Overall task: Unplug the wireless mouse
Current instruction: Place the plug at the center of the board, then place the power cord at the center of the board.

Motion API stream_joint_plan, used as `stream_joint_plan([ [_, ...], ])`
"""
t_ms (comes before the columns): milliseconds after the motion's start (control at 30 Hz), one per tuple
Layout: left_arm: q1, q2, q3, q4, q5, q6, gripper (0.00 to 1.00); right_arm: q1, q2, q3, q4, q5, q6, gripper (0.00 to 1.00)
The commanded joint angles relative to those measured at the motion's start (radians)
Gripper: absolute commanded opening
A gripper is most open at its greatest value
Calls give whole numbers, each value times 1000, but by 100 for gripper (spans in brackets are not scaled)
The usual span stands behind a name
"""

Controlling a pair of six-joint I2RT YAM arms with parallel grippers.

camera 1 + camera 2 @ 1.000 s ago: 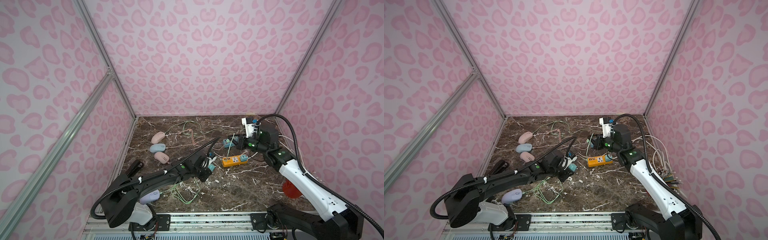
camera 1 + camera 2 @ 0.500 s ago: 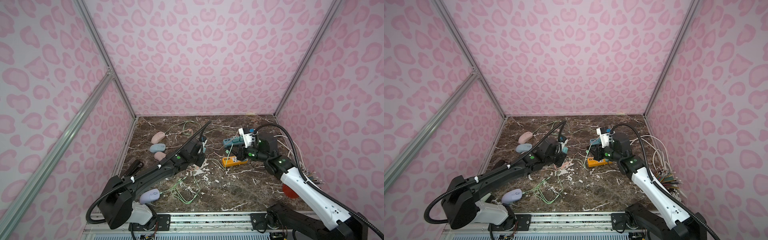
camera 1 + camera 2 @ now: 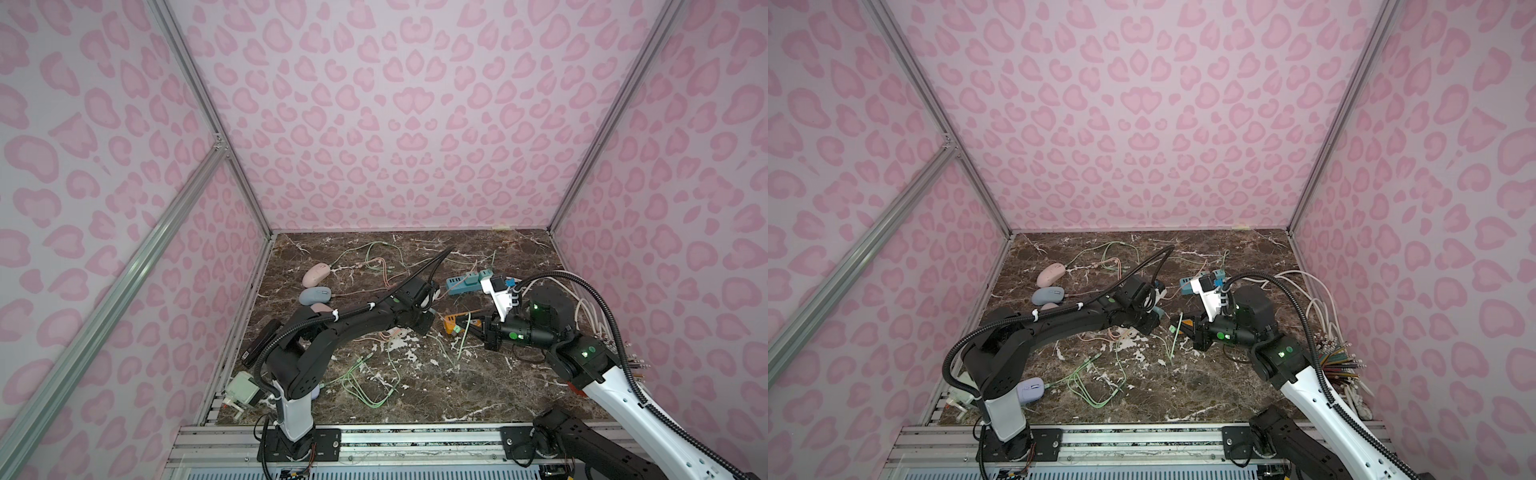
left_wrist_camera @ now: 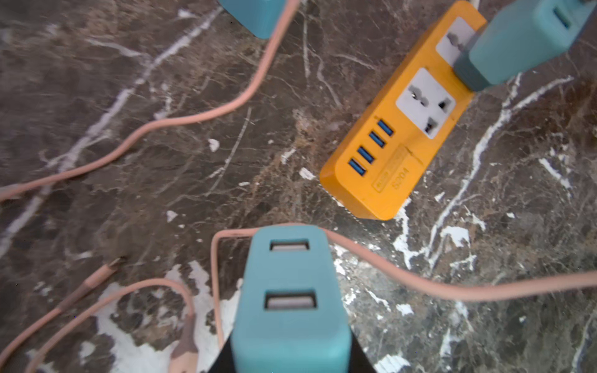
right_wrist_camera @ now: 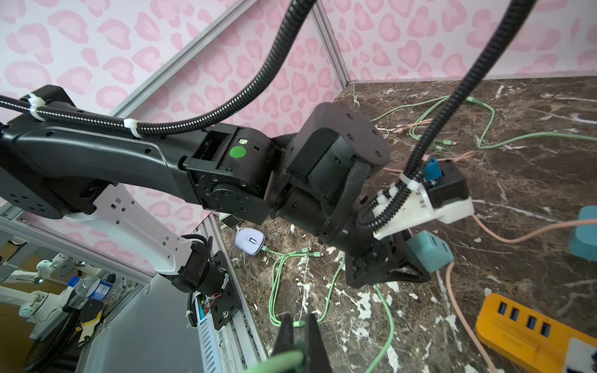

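Observation:
A lavender wireless mouse (image 3: 1030,390) (image 5: 250,240) lies at the front left by the left arm's base, with a green cable (image 3: 1100,386) (image 5: 281,258) plugged into its end. My right gripper (image 5: 300,326) (image 3: 478,328) is shut on a length of green cable (image 5: 284,358) near the orange power strip (image 4: 397,145) (image 5: 529,332); whether it is the mouse's cable I cannot tell. My left gripper (image 4: 290,361) (image 3: 424,322) is shut on a teal USB charger (image 4: 290,290) (image 5: 429,250), held just above the floor beside the orange strip.
A pink mouse (image 3: 316,274), a blue-grey mouse (image 3: 316,295) and another pink mouse (image 3: 322,308) lie at the left wall. A second teal charger (image 4: 517,42) sits in the orange strip. A teal power strip (image 3: 465,282) lies behind. Pink cables (image 4: 193,119) cross the floor; a wire bundle (image 3: 1341,361) lies right.
The right gripper has moved toward the front with the green cable. The left gripper swung back, then returned beside the orange strip, still holding the teal charger.

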Motion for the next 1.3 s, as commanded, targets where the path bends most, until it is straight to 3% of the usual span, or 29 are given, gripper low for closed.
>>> stream_joint_plan([
  [0,-10,31,1,3,40,-16,2,0,4,-5,-34,42,-15,0],
  [167,-15,62,1,22,38,-42,4,1,9,-10,-50,75,-9,0],
  [233,-15,62,3,21,32,-43,22,1,9,-12,-56,90,-9,0],
  [300,-15,54,4,18,24,-42,51,0,11,-11,-62,108,-8,0],
  [400,-15,13,-8,21,19,-48,69,3,24,-12,-73,157,-8,0],
  [600,5,-135,-22,10,63,-98,73,38,100,1,-82,273,-17,0],
  [800,90,-399,-141,-30,28,-161,70,195,219,26,-138,526,-33,0],
  [1000,127,-688,-276,-60,0,-196,70,318,319,56,-105,624,-6,2],
  [1033,127,-725,-284,-77,4,-199,70,341,353,71,-106,640,-2,9],
  [1100,129,-801,-300,-104,30,-195,72,375,408,128,-144,710,7,48],
  [1133,129,-837,-302,-122,43,-192,72,383,432,163,-177,728,6,60],
  [1267,129,-934,-284,-199,57,-191,73,444,471,226,-234,731,-28,63],
])
